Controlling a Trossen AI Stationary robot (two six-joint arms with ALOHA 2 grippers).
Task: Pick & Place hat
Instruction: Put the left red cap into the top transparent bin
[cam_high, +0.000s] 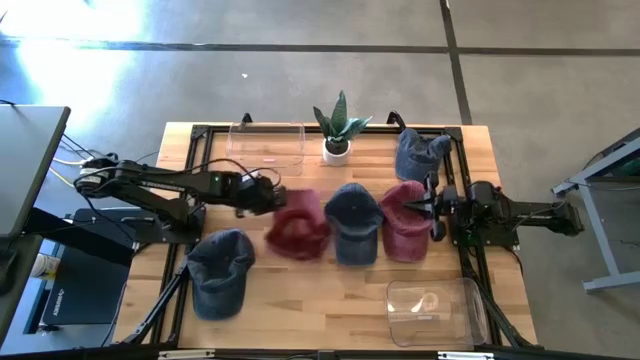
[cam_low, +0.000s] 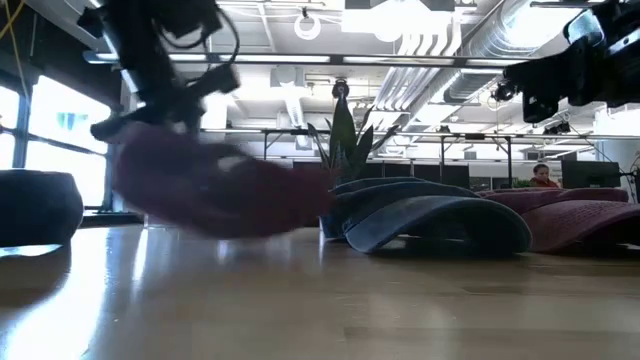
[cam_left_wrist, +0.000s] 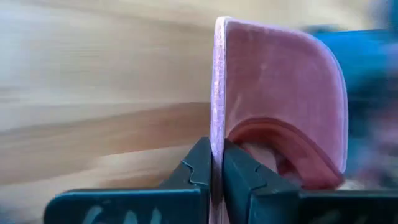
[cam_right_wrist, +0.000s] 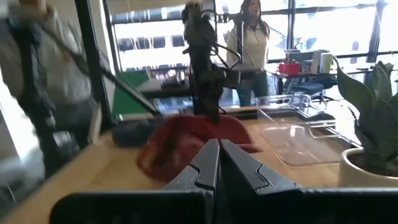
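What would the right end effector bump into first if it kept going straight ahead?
Likely the red hat held up by the left gripper; beyond it sits the blue cap. Depth is hard to judge.

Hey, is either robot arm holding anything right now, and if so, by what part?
Yes. The left hand is shut on the red hat, pinching the edge of its brim. The right hand is shut and holds nothing.

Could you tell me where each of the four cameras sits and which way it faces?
High: overhead, looking down; both arms show.
Low: tabletop level, facing the room; arms enter above.
Left wrist: on the left arm; left gripper pinches the red hat.
Right wrist: on the right arm; shut right gripper.
Shared: high and right wrist show that hat.
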